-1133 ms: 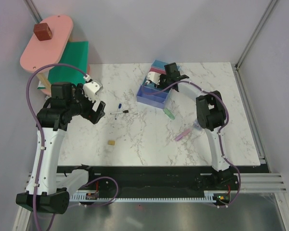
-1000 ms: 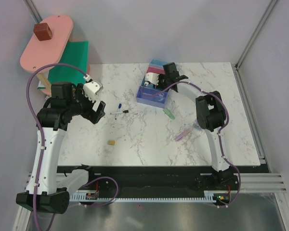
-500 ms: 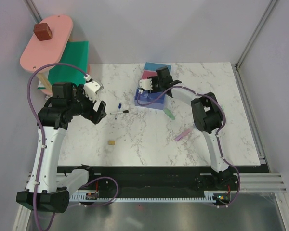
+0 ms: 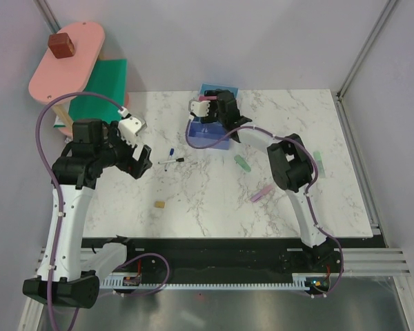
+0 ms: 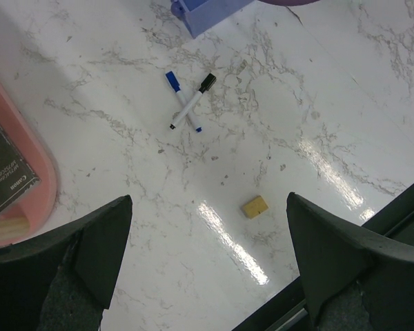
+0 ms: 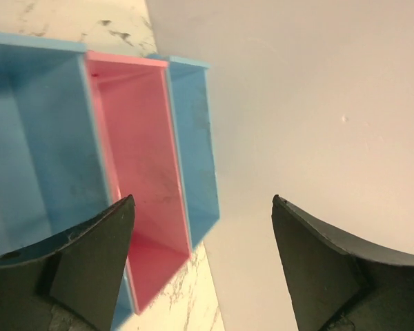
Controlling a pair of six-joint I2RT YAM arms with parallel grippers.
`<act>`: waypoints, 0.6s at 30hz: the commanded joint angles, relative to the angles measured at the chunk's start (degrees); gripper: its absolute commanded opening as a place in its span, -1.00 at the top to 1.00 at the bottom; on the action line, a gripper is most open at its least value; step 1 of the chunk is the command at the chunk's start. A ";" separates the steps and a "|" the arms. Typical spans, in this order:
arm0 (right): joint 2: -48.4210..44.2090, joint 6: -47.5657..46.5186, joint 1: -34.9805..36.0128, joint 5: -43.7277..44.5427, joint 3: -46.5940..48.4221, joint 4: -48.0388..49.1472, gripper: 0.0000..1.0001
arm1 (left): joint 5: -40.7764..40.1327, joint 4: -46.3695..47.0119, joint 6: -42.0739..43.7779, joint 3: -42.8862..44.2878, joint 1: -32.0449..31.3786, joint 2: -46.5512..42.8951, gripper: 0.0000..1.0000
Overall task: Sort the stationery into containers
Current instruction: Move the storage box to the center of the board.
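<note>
The containers [image 4: 208, 136] are a joined row of small bins at the back middle of the table. My right gripper [image 4: 208, 105] hovers over them, open and empty. In the right wrist view the pink bin [image 6: 134, 165] and blue bins lie below my right gripper [image 6: 203, 200], whose jaws stand wide apart. Two crossed white markers [image 4: 171, 160] lie just right of my left gripper [image 4: 139, 156], which is open and holds nothing. The left wrist view shows the markers [image 5: 188, 103] and a tan block [image 5: 254, 206] beyond my left gripper [image 5: 208, 200]. A mint-green piece [image 4: 242, 163] and a pink-lilac bar [image 4: 262, 192] lie near the right arm.
A pink-and-green tiered shelf [image 4: 69, 58] stands at the back left with a brown cube [image 4: 61, 45] on top. Its pink edge [image 5: 27, 158] shows in the left wrist view. The tan block [image 4: 160, 204] sits toward the table's front edge.
My right gripper has swung left and opened its jaws wide. The row of bins has shifted left and turned with it. The left arm has stayed still.
</note>
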 commanded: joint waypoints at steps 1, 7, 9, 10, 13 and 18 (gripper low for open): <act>-9.91 10.93 0.11 6.80 0.24 -3.46 -0.77 | 2.12 -0.46 -1.93 2.66 -0.27 -1.48 -0.99; -19.94 34.22 -0.07 0.86 2.44 -40.88 -0.81 | 2.12 -1.70 0.27 4.51 -0.27 -2.36 -0.99; -22.31 38.09 -0.16 -4.85 1.83 -47.70 -0.83 | 2.12 -1.87 1.23 4.86 -0.27 -2.19 -0.99; -23.54 39.33 -0.24 -6.61 0.43 -51.21 -0.85 | 2.12 -1.96 1.41 5.21 -0.27 -1.93 -0.99; -25.39 42.06 -0.69 -8.90 -3.87 -51.78 -0.85 | 2.99 -1.87 1.41 6.09 -0.27 -1.57 -0.99; -21.90 45.67 -0.77 -11.89 -4.07 -50.90 -0.85 | 3.70 -0.73 0.97 6.27 -0.27 -0.87 -0.99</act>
